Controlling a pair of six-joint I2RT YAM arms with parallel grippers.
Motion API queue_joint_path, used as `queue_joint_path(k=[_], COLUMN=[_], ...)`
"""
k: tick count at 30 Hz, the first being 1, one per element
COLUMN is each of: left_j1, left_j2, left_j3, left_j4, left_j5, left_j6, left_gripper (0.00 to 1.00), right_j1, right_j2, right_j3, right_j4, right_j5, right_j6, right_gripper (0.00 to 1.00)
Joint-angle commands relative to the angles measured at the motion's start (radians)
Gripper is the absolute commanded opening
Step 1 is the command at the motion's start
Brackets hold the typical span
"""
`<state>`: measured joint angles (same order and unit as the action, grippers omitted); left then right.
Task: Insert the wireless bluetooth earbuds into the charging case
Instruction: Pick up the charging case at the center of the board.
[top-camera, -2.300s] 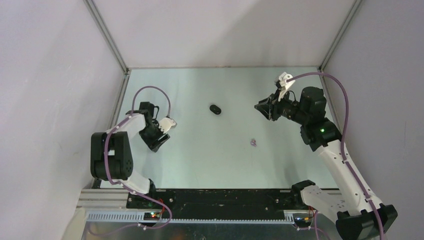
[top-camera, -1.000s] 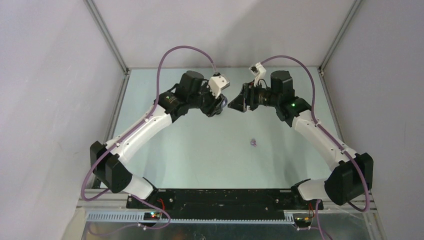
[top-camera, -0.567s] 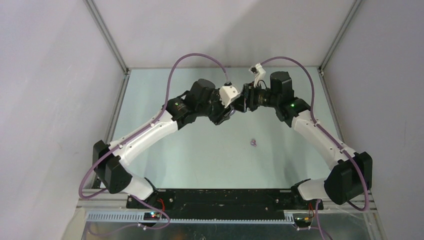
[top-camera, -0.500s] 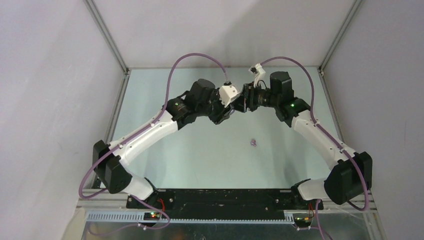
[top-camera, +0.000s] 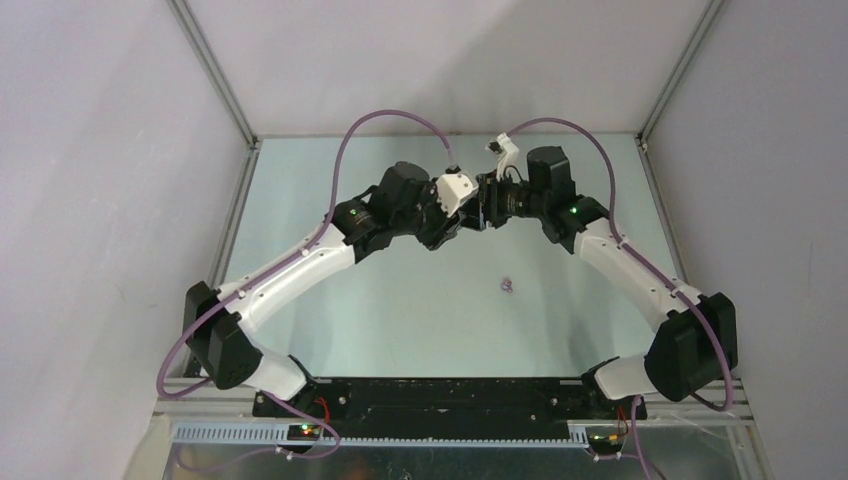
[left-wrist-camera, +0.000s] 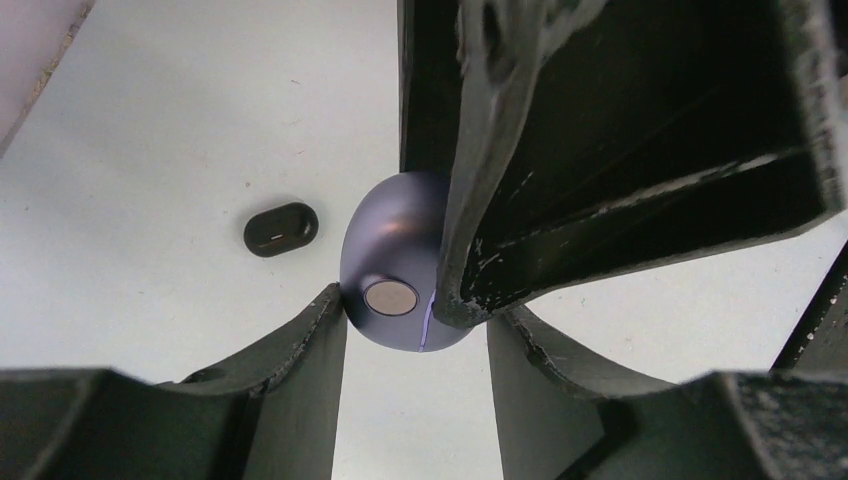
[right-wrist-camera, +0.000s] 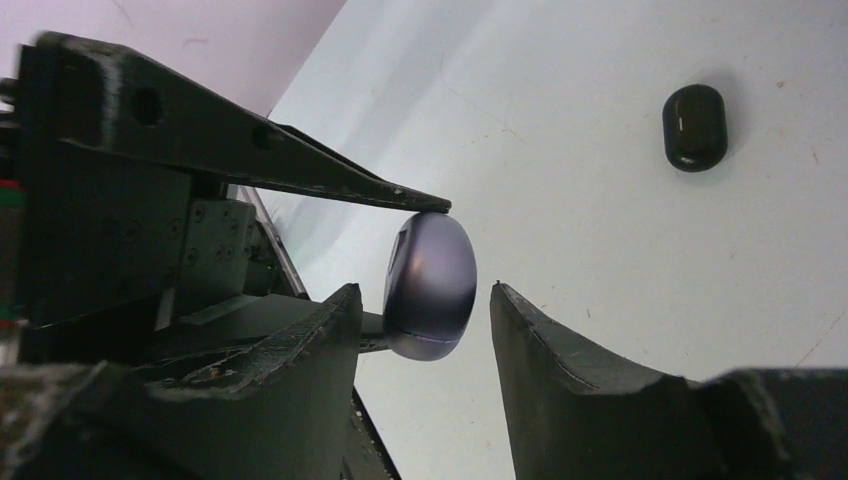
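A glossy purple oval charging case (left-wrist-camera: 395, 250) hangs above the table with my left gripper (left-wrist-camera: 415, 310) shut on it. The right wrist view shows that gripper's two fingers pinching the case (right-wrist-camera: 432, 280) from above and below. My right gripper (right-wrist-camera: 422, 292) is open, its fingers flanking the case, with a gap on the right side. In the top view both grippers meet at the back middle, left gripper (top-camera: 455, 222) against right gripper (top-camera: 482, 208), and the case is hidden there. One small pale purple earbud (top-camera: 509, 286) lies on the table, nearer the front.
A small black oval case (left-wrist-camera: 281, 228) lies on the table below and beyond the grippers; the right wrist view shows it too (right-wrist-camera: 694, 126). Grey walls enclose the table (top-camera: 330, 330) on three sides.
My left arm has swung right, carrying the purple case in between the right gripper's fingers. The right arm has edged left, and its jaws have opened wider.
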<state>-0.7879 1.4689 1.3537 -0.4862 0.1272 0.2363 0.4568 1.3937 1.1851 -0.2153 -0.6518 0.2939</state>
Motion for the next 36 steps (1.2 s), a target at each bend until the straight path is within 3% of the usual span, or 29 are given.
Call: queue_joint_path(k=[1, 3, 10, 12, 14, 15, 17, 23, 31, 36], left_j1=[-0.007, -0.006, -0.007, -0.006, -0.006, -0.006, -0.006, 0.011, 0.113, 0.083], left_j2=[-0.05, -0.051, -0.055, -0.056, -0.058, -0.06, -0.065, -0.108, -0.094, -0.08], left_j3=[-0.007, -0.009, -0.009, -0.01, -0.011, -0.011, -0.01, 0.001, 0.065, 0.075], left_j4=[0.05, 0.05, 0.048, 0.046, 0.042, 0.038, 0.027, -0.033, -0.194, -0.248], left_j5=[-0.01, -0.008, 0.002, 0.011, 0.022, 0.028, 0.048, 0.22, 0.737, 0.797], left_j6=[-0.009, -0.011, -0.015, -0.015, -0.014, -0.013, -0.006, 0.036, 0.133, 0.166], left_gripper=[0.27, 0.27, 0.29, 0.39, 0.63, 0.88, 0.98, 0.99, 1.0, 0.99], right_j1=[0.008, 0.009, 0.013, 0.011, 0.012, 0.012, 0.006, -0.045, -0.039, 0.004], right_j2=[0.016, 0.017, 0.0, -0.007, -0.018, -0.031, -0.054, -0.118, -0.214, -0.234], right_j3=[0.005, 0.005, 0.004, 0.005, 0.004, 0.005, 0.007, 0.05, 0.081, 0.08], right_j4=[0.007, 0.007, 0.012, 0.015, 0.018, 0.018, 0.008, -0.105, -0.42, -0.523], right_j5=[0.017, 0.015, 0.018, 0.013, 0.006, 0.003, 0.002, -0.051, -0.217, -0.31], right_j6=[-0.022, -0.023, -0.045, -0.054, -0.064, -0.075, -0.097, -0.226, -0.634, -0.76], right_gripper=[0.54, 0.52, 0.22, 0.16, 0.14, 0.13, 0.12, 0.11, 0.11, 0.12])
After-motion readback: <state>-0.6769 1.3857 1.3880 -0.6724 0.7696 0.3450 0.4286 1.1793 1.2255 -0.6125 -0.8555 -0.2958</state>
